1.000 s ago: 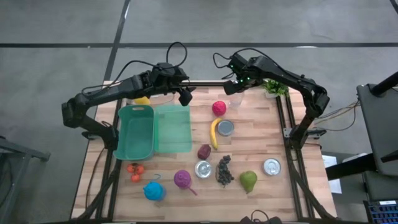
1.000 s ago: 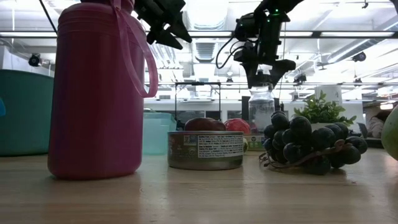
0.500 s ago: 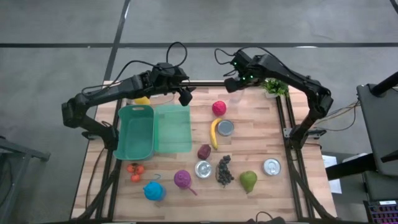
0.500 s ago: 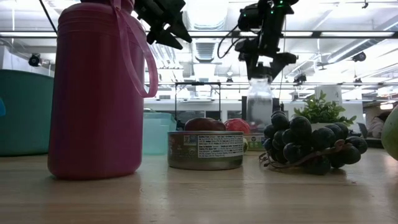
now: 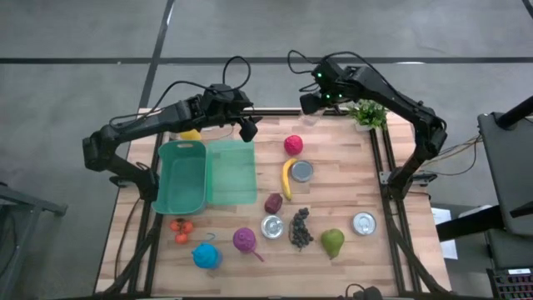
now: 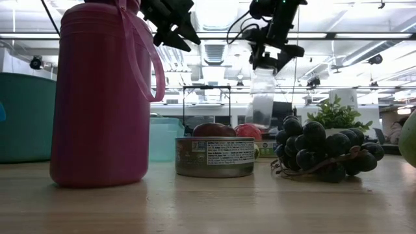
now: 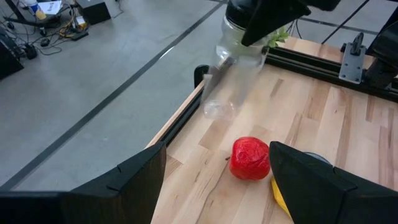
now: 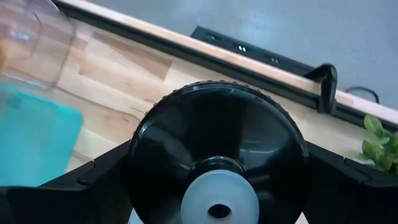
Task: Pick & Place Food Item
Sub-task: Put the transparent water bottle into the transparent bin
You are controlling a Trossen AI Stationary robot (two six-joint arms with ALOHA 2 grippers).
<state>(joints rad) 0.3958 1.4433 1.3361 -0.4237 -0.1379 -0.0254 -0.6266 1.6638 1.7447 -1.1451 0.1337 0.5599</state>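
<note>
My right gripper [image 5: 310,103] hangs over the table's far edge, shut on a clear jar [image 6: 261,97] with a black lid [image 8: 214,149]. The jar also shows in the left wrist view [image 7: 227,74], tilted and off the wood. Open and with nothing between its fingers, my left gripper [image 5: 247,129] hovers above the far end of the teal bins [image 5: 206,175]. A red fruit [image 5: 293,145] and a banana [image 5: 287,177] lie on the table between the arms. My right gripper pinches the jar's black lid [image 8: 214,149] by its rim, one finger [image 8: 81,186] on each opposite side. The fingers come from above, slanting down. The jar hangs below them, tilted, its clear body [image 6: 260,107] lifted clear of the table.
Cans [image 5: 301,171], [image 5: 271,226], [image 5: 364,222], grapes [image 5: 300,227], a pear [image 5: 333,242], a purple item [image 5: 273,202], a magenta bottle [image 5: 244,240], a blue thing [image 5: 206,255] and tomatoes [image 5: 181,230] lie nearer. A small plant [image 5: 366,115] stands at the far right corner.
My right gripper has gone up and a little toward the far edge, tipping as it rose. The jar has come up with it, is now clear of the table and hangs tilted.
</note>
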